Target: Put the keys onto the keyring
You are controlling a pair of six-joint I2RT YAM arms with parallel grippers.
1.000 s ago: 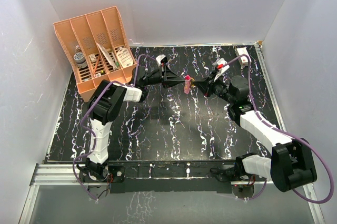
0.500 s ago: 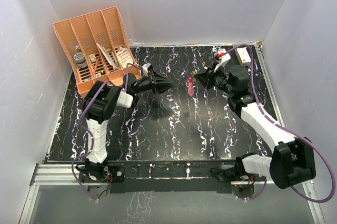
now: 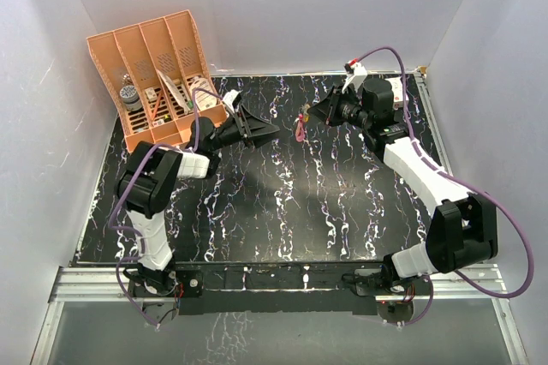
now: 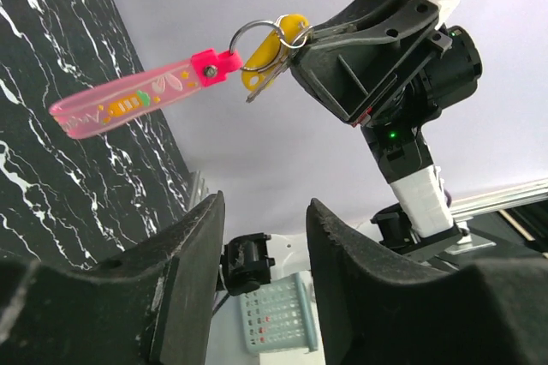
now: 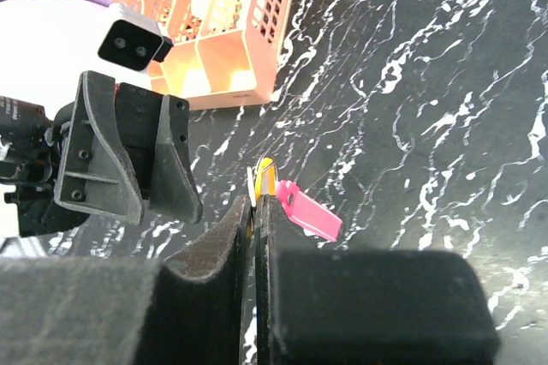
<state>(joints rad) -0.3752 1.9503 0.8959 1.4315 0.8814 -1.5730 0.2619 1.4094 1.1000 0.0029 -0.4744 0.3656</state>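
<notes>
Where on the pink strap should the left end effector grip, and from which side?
Probably the free tail of the strap, across its flat faces, coming in from the left, opposite the right end effector. That one is shut on the key at the ring end, so the strap sticks out clear toward the open left end effector.

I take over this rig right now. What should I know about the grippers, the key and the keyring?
Left gripper: open, empty, apart from the keyring.
Right gripper: shut on the key, above the table.
Keyring: its ring sits at the key's head; the pink strap dangles free.
Done: the key looks threaded on the ring, though I cannot be fully sure.
Left: confirm the threading, then probably set it down.
</notes>
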